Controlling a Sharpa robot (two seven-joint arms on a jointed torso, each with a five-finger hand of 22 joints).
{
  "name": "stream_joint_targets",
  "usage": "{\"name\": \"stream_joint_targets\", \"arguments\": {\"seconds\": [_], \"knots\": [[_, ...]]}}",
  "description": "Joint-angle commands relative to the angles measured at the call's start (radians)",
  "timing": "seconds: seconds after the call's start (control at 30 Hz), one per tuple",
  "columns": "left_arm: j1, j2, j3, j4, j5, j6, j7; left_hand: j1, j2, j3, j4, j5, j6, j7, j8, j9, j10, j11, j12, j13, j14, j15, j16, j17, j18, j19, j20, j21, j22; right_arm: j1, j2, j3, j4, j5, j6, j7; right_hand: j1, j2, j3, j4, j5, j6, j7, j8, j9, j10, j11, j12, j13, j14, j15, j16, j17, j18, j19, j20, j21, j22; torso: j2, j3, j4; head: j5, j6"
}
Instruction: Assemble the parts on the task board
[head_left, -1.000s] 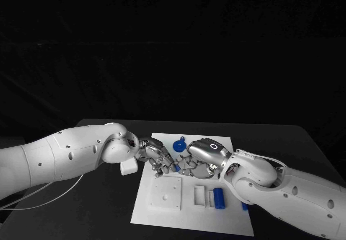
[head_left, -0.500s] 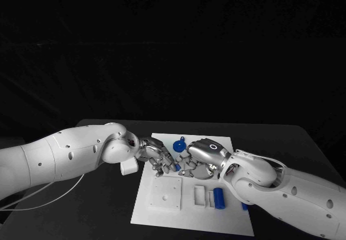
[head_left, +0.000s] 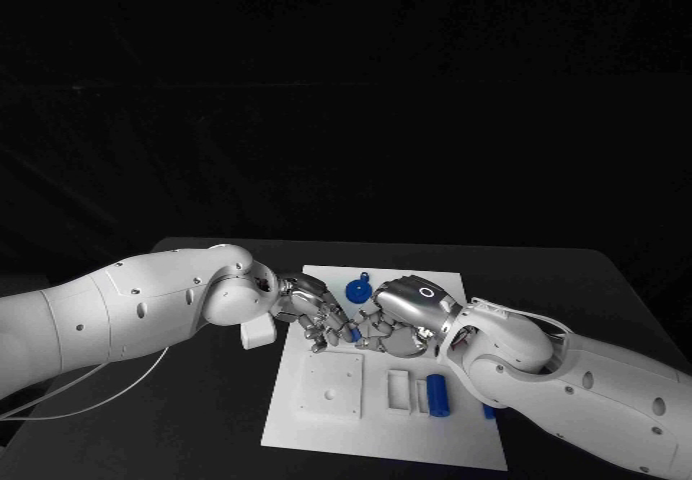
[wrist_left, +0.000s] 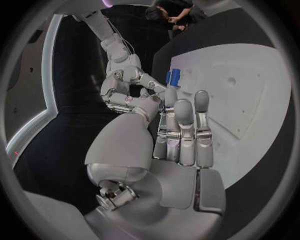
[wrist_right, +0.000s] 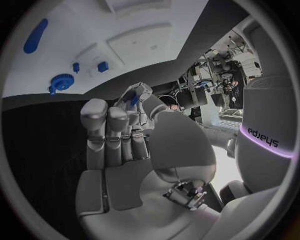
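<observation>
The white task board (head_left: 378, 425) lies in the middle of the black table. Above its far half my two hands meet. My right hand (head_left: 398, 322) pinches a small blue part (head_left: 353, 334) between thumb and finger; the part (wrist_right: 133, 100) shows at its fingertips. My left hand (head_left: 310, 318) holds its fingers (wrist_left: 182, 125) straight and side by side, their tips right at the part (wrist_left: 174, 77), still gripping it too. A blue gear (head_left: 358, 292) lies on the board beyond the hands. A blue cylinder (head_left: 440, 395) lies on the near right of the board.
A raised white square block (head_left: 333, 385) and a white slotted block (head_left: 400, 391) sit on the board's near half. Two small blue pegs (wrist_right: 102, 66) stand near the gear (wrist_right: 61, 81). Black table surrounds the board on both sides.
Both hands stay almost still above the board; the blue part between them has shifted only slightly.
</observation>
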Motion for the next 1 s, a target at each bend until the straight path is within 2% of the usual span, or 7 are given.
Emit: {"name": "stream_joint_targets", "arguments": {"seconds": [0.03, 0.4, 0.53, 0.7, 0.77, 0.87, 1.0], "knots": [[0.004, 0.001, 0.001, -0.001, 0.012, 0.013, 0.009, -0.001, 0.008, -0.001, 0.008, 0.006, 0.063, -0.034, 0.004, 0.147, 0.045, -0.008, 0.0, 0.0, -0.004, 0.0, 0.003, -0.002, 0.004, -0.005, -0.001, 0.005, 0.022, -0.002, 0.0, -0.001, 0.001, -0.008, -0.007, 0.005, 0.005, 0.02, 0.032, 0.0, -0.012, 0.028, -0.012, 0.006, 0.005, -0.001, -0.009, -0.004, 0.0, 0.0, -0.009, 0.004, 0.003, -0.021, 0.042, -0.008, 0.005, 0.098, 0.0, -0.0004, 0.0005, -0.001, -0.001], [0.004, 0.001, 0.001, 0.002, 0.042, 0.015, 0.008, 0.003, 0.015, -0.011, 0.031, -0.016, 0.013, -0.02, 0.001, 0.132, 0.044, -0.003, -0.011, 0.0, -0.009, 0.005, 0.0, -0.006, 0.003, -0.008, 0.003, -0.001, 0.02, -0.002, -0.002, -0.001, -0.002, -0.022, -0.024, -0.005, 0.003, 0.018, 0.053, 0.0, -0.015, 0.041, -0.014, 0.006, 0.005, 0.005, -0.015, -0.009, 0.006, 0.001, -0.013, 0.005, 0.012, -0.026, 0.042, -0.015, 0.009, 0.099, 0.0, -0.0004, 0.0001, -0.004, 0.003], [0.004, -0.002, 0.001, 0.004, 0.057, 0.002, 0.009, -0.014, -0.006, -0.067, 0.072, -0.123, -0.065, -0.007, 0.0, 0.091, 0.042, 0.002, -0.016, 0.001, -0.008, 0.011, 0.0, -0.008, -0.001, -0.006, 0.011, -0.013, 0.013, -0.003, -0.004, -0.001, 0.0, -0.021, -0.044, -0.007, 0.004, 0.017, 0.054, -0.001, -0.015, 0.043, -0.015, 0.007, 0.006, 0.007, -0.015, -0.009, 0.009, 0.002, -0.013, 0.006, 0.015, -0.027, 0.042, -0.015, 0.011, 0.099, 0.0, -0.0003, 0.0005, -0.006, 0.006], [0.004, -0.008, 0.001, 0.008, 0.07, -0.012, 0.011, -0.047, -0.05, -0.205, 0.152, -0.149, -0.111, 0.008, 0.003, 0.02, 0.043, 0.006, -0.008, 0.005, -0.009, 0.014, 0.0, -0.011, -0.005, 0.008, 0.015, -0.044, -0.004, -0.005, -0.008, -0.001, 0.003, -0.012, -0.07, -0.014, 0.004, 0.016, 0.056, -0.002, -0.015, 0.045, -0.015, 0.007, 0.006, 0.008, -0.016, -0.01, 0.011, 0.003, -0.014, 0.005, 0.016, -0.027, 0.043, -0.016, 0.013, 0.1, 0.0, 0.0, 0.0005, -0.007, 0.005], [0.004, -0.01, 0.001, 0.009, 0.073, -0.017, 0.01, -0.042, -0.059, -0.279, 0.183, -0.238, -0.132, 0.017, 0.003, -0.002, 0.043, 0.011, -0.005, 0.005, -0.009, 0.016, 0.0, -0.012, -0.006, 0.015, 0.017, -0.057, -0.009, -0.006, -0.011, -0.001, 0.004, -0.004, -0.081, -0.018, 0.003, 0.016, 0.059, -0.002, -0.015, 0.047, -0.015, 0.007, 0.006, 0.01, -0.016, -0.01, 0.013, 0.004, -0.014, 0.005, 0.018, -0.028, 0.043, -0.017, 0.015, 0.1, 0.0, -0.0001, -0.0002, -0.007, 0.006], [0.004, -0.013, 0.001, 0.01, 0.075, -0.023, 0.008, 0.01, -0.045, -0.429, 0.237, -0.292, -0.149, 0.018, 0.003, -0.002, 0.042, 0.013, -0.001, 0.005, -0.01, 0.019, 0.003, -0.016, -0.005, 0.032, 0.02, -0.09, -0.008, -0.008, -0.015, -0.001, 0.006, 0.018, -0.1, -0.028, 0.001, 0.013, 0.064, -0.003, -0.014, 0.048, -0.015, 0.007, 0.006, 0.013, -0.017, -0.013, 0.017, 0.004, -0.014, 0.001, 0.02, -0.028, 0.044, -0.017, 0.016, 0.1, 0.0, 0.0, -0.0002, -0.009, 0.009], [0.004, -0.015, 0.0, 0.011, 0.075, -0.028, 0.007, 0.019, -0.056, -0.457, 0.263, -0.341, -0.155, 0.019, 0.004, -0.002, 0.041, 0.016, -0.002, 0.006, -0.011, 0.021, 0.005, -0.019, -0.004, 0.04, 0.021, -0.112, 0.005, -0.009, -0.021, -0.001, 0.007, 0.047, -0.116, -0.04, 0.001, 0.013, 0.065, -0.003, -0.015, 0.048, -0.015, 0.007, 0.006, 0.013, -0.017, -0.013, 0.017, 0.005, -0.015, 0.001, 0.021, -0.027, 0.044, -0.017, 0.016, 0.1, 0.0, -0.0005, -0.0002, -0.012, 0.009]]}}
